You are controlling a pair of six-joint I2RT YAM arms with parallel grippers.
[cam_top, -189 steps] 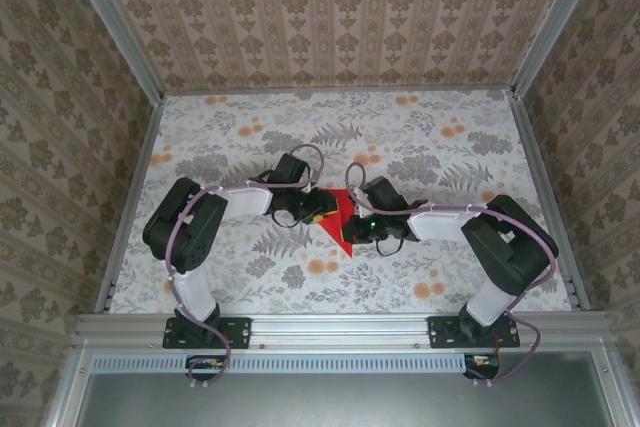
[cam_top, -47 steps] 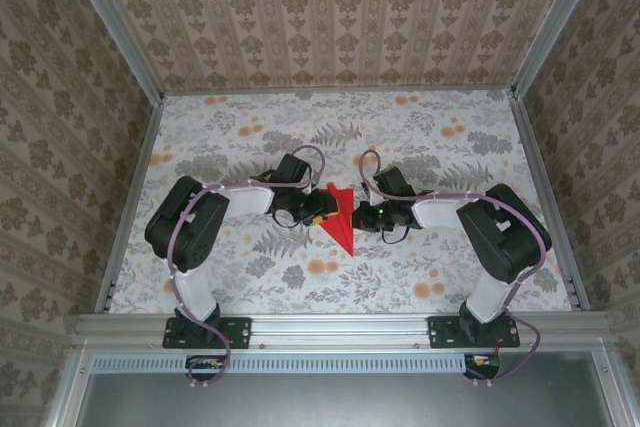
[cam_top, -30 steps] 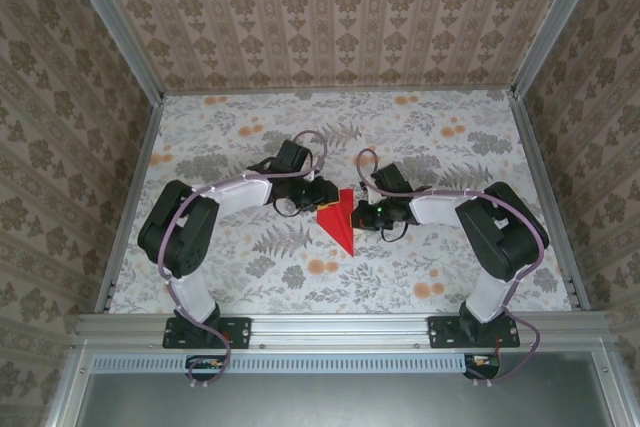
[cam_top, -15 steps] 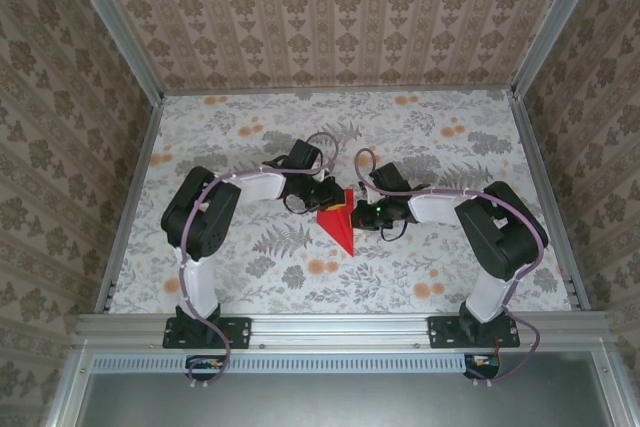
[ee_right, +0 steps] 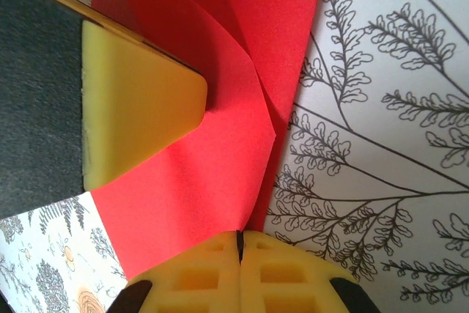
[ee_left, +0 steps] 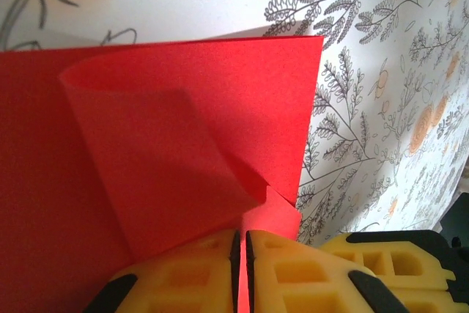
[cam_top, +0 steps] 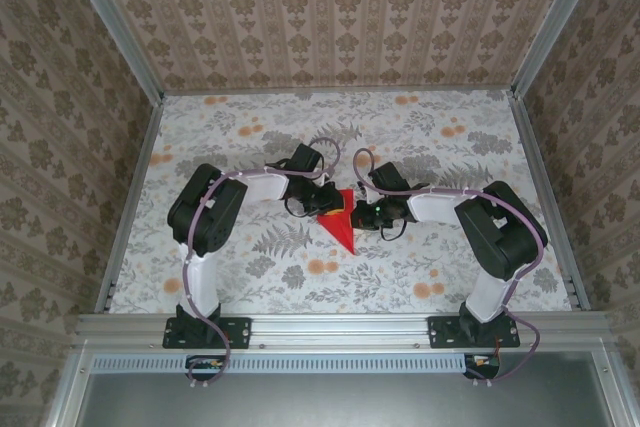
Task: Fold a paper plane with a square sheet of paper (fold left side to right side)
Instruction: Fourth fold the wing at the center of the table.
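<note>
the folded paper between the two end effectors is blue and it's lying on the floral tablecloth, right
Not quite: the folded paper is bright red, not blue, as the top external view shows. The rest holds: it lies on the floral tablecloth, between the left end effector and the right end effector.

Bright, even light, soft shadows; close wrist views slightly blurred.

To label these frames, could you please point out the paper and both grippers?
paper (cam_top: 342, 230), top view, lower pointed part.
left gripper (ee_left: 239, 245), left wrist view, between its fingertips.
right gripper (ee_right: 239, 243), right wrist view, between its fingertips.
</note>
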